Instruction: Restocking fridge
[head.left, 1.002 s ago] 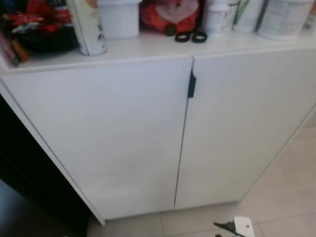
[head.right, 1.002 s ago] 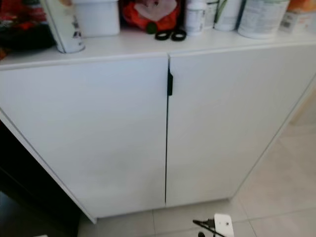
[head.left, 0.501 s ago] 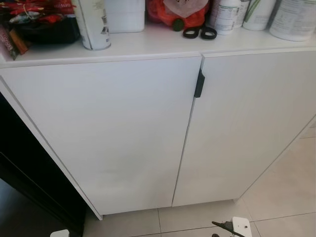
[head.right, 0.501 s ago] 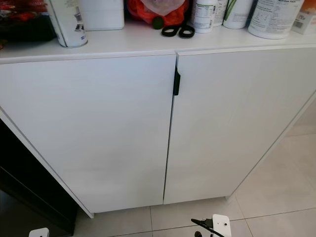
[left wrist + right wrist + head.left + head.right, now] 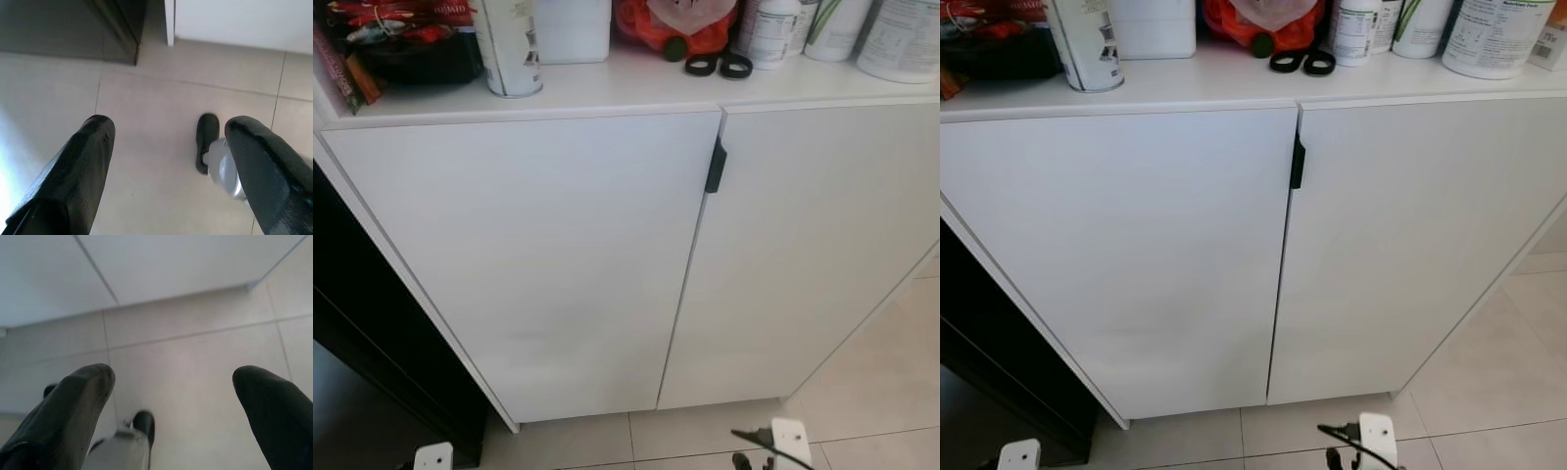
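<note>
The fridge named in the task cannot be made out; what stands before the robot is a white cabinet [image 5: 558,264] with two closed doors meeting at a seam, a small black handle [image 5: 716,166] set at the top of that seam. To the cabinet's left is a dark unit [image 5: 352,323]; below is a pale tiled floor [image 5: 1489,392]. On the cabinet top, near its left end, a dark tray of red packets [image 5: 406,39], then a tall printed can [image 5: 512,49] at the front edge, a white tub [image 5: 570,27], a red-orange bag [image 5: 675,22], white bottles [image 5: 1489,34] toward the right end, and two black rings [image 5: 1302,63] near the front edge. Both arms hang low over the tiles: the left gripper [image 5: 168,161] and right gripper [image 5: 173,401] each have their fingers spread, released and grasping nothing.
</note>
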Motion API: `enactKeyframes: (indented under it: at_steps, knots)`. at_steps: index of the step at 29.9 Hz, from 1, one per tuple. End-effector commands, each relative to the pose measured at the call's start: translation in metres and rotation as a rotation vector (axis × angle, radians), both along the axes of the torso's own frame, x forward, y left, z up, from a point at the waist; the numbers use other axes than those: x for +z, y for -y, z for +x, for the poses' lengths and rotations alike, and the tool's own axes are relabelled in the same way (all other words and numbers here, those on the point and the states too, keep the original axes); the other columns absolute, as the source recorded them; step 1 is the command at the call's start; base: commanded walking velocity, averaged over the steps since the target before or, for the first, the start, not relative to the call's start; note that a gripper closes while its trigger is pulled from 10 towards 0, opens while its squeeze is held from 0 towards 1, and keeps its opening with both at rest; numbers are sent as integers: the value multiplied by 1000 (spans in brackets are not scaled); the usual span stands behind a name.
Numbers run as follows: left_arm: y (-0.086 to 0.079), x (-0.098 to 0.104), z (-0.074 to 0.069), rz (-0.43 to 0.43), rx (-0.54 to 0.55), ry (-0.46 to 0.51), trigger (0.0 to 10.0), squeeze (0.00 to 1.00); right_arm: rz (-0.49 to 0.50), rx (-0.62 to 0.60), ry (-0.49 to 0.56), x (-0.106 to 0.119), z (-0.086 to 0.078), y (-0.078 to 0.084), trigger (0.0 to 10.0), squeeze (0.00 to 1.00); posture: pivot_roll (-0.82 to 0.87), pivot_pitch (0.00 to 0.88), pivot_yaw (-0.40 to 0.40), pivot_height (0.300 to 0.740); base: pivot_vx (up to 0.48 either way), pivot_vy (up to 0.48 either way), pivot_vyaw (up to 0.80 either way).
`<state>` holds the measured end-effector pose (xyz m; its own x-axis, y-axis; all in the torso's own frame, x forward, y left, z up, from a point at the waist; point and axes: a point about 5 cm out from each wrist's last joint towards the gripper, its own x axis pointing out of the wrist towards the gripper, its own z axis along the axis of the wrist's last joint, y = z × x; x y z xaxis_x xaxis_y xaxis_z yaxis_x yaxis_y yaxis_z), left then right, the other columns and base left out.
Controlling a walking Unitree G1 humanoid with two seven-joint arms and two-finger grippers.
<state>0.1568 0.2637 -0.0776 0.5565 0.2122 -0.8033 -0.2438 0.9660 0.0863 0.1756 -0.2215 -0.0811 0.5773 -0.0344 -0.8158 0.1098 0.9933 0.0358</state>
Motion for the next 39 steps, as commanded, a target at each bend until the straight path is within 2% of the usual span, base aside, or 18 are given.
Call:
enactKeyframes:
  at_steps: [1,8,10,13,16,28,39]
  knots:
    - [0,1,2,10,-19,-5,10000,0,-6,-6,13,2,3,1,10000,0,-54,0,14,740,0,0,0]
    - [1,8,18,9,-24,37,10000,0,-6,6,42,7,15,-1,10000,0,-58,0,22,740,0,0,0]
    - [1,8,19,6,-20,43,10000,0,-6,7,44,8,16,-1,10000,0,-58,0,22,740,0,0,0]
    - [0,11,24,4,-24,54,10000,0,-3,7,59,13,26,0,10000,0,-62,0,21,740,0,0,0]
    - [1,11,25,0,-29,54,10000,0,-1,-1,56,14,28,1,10000,0,-61,0,16,740,0,0,0]
    - [0,9,21,-15,-31,37,10000,0,8,5,52,12,23,1,10000,0,-65,0,16,740,0,0,0]
    - [-5,7,14,-8,-39,15,10000,0,17,11,45,9,19,-1,10000,0,-62,0,29,740,0,0,800]
